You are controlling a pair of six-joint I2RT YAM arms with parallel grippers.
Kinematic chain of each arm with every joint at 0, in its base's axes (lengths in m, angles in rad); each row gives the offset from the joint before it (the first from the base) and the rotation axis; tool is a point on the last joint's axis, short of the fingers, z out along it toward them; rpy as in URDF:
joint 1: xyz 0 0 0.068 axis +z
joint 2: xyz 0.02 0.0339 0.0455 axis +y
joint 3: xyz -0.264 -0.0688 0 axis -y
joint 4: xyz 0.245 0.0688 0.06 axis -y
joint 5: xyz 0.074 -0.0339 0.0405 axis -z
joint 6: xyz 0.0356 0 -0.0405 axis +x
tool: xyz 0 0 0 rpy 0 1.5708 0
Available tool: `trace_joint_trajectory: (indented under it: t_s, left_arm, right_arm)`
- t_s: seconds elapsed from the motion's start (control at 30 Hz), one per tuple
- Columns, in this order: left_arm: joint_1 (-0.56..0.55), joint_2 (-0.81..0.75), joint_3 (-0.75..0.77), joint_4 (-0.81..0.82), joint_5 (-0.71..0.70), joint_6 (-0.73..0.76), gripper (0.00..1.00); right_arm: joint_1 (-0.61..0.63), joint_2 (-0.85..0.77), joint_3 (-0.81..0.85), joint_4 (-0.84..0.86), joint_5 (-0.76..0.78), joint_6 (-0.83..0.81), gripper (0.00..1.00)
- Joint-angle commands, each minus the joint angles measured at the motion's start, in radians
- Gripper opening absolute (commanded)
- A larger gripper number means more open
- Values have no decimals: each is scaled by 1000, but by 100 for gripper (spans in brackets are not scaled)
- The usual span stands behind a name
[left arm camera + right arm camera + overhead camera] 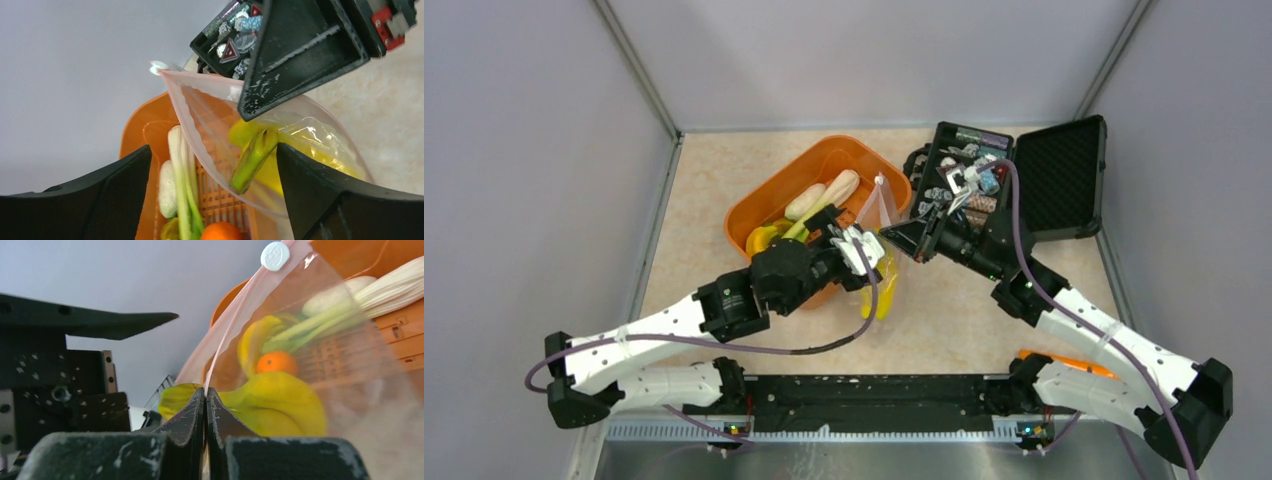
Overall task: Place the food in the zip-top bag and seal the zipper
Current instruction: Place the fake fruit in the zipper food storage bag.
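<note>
- The worktop point(964, 310) carries an orange basket point(796, 172) slightly left of centre and an open black case point(1064, 175) right of centre.
- The zip-top bag point(200, 115) stands between them, against the basket's right rim, with its mouth edge lifted.
- The right fingers point(190, 425) are pressed together on that edge, clamped on the plastic just below the zipper's line.
- The left fingers point(115, 190) stand wide apart and grip nothing. They sit just left of the bag, over the basket's near right corner.
- Yellow bananas point(280, 400) lie inside the bag, low and to the near side.
- Green stalks point(184, 190), a whitish piece point(166, 185) and an orange point(220, 232) remain in the basket, left of the bag and beneath the left fingers. That arm is clearly the nearer one.
- The stalks' long axis runs from near left to far right, roughly in line with the left arm's reach. A grasp across them would probably suit.
- The zipper point(239, 310) is unsealed, running up to its white slider point(274, 256) at the top corner.
</note>
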Motion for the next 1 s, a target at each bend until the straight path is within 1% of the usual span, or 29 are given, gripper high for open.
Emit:
trace_joint_trajectory:
  t_s: [0.0, 0.07, 0.17, 0.23, 0.33, 0.4, 0.5, 0.53, 0.63, 0.7, 0.83, 0.97]
  left_arm:
    - [28, -87, 5, 126, -6, -161, 98]
    - [48, -112, 9, 114, -2, -207, 99]
    - [86, -116, 46, 27, -4, -275, 99]
    - [113, -111, 64, -22, -7, -343, 99]
    - [153, -104, 66, -61, 29, -435, 99]
    - [183, -87, 82, -87, 89, -511, 99]
    - [220, -43, 131, -123, 188, -598, 99]
    - [224, -31, 146, -127, 202, -636, 99]
    - [238, -8, 168, -104, 304, -710, 99]
    - [242, 20, 196, -118, 326, -747, 98]
    - [244, 93, 291, -227, 344, -760, 92]
    - [244, 176, 376, -359, 322, -743, 75]
  right_arm:
    - [9, -51, -21, 9, 112, 15, 0]
    - [9, -54, -37, 14, 134, 35, 0]
    - [9, -63, -63, 48, 154, 54, 0]
    - [9, -62, -64, 74, 129, 46, 0]
    - [9, -54, -53, 89, 98, 39, 0]
    - [9, -55, -60, 114, 91, 43, 0]
    - [9, -49, -52, 110, 86, 29, 0]
    - [9, -46, -47, 105, 87, 22, 0]
    - [9, -42, -30, 108, 85, 14, 0]
    - [10, -36, -17, 108, 92, 14, 0]
    - [14, -17, 42, 29, 128, -5, 0]
    - [29, -17, 73, -3, 180, -19, 0]
